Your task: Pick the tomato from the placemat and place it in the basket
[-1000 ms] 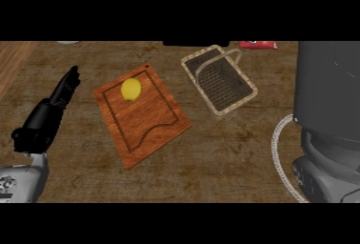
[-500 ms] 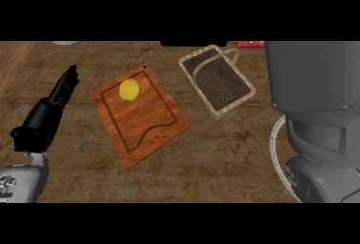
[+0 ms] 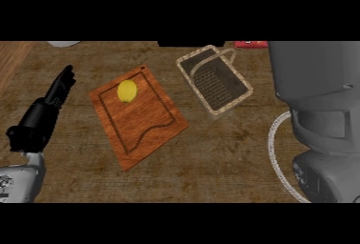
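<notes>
Lemon [image 3: 126,90], which shows yellow here, sits on the cutting board, near that board's 11 o'clock corner, w/ nothing touching it. Cutting board is wooden w/ a groove round its edge, lying tilted on the counter [image 3: 211,162], long axis running 11 to 5 o'clock.

Basket [image 3: 218,83] is at approx 2–3 o'clock from the lemon, apart from the board. It's a rectangular woven tray w/ a pale rim, a dark mesh floor and a thin handle arching over it.

L hand [image 3: 44,112] is at 9 o'clock from the lemon, well apart from board. Fingers are straight & pressed together, pointing to 12–1 o'clock and holding nothing.

R forearm [image 3: 320,90] fills the view's 3 o'clock side as a grey bulk. Hand isn't seen, so can't tell its fingers. A white curved rim [image 3: 273,143] shows beside it at approx 4 o'clock.

Red item [image 3: 251,44] is at the 1 o'clock edge, pale item [image 3: 63,44] at 11 o'clock. Both are cut off.
</notes>
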You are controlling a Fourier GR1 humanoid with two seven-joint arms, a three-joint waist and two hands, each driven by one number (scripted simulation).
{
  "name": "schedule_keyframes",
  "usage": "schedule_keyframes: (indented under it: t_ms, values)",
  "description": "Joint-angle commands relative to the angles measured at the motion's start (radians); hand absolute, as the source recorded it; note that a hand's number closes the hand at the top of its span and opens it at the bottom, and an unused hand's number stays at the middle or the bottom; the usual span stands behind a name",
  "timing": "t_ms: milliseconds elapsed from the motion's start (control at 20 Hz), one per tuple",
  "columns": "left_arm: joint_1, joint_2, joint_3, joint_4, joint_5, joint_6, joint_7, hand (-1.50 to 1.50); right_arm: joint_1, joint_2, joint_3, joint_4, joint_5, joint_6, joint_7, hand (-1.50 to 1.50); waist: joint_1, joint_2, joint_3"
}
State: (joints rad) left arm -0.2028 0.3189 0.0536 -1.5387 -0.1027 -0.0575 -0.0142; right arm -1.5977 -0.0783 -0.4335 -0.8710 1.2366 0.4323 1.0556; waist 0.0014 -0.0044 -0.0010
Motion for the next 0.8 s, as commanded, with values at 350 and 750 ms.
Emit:
schedule_keyframes:
  t_ms: [350, 750]
  values:
    - [0.023, -0.038, -0.032, 0.006, -0.031, 0.005, -0.024, 0.0, -0.06, 0.045, -0.073, 0.005, -0.027, -0.119, 0.135, -1.5, 0.012, 0.006, 0.0]
    - [-0.009, 0.001, 0.019, 0.017, -0.007, -0.01, -0.015, 0.0, 0.005, -0.034, -0.118, -0.198, 0.088, -0.448, 0.107, -1.5, -0.001, 0.005, 0.0]
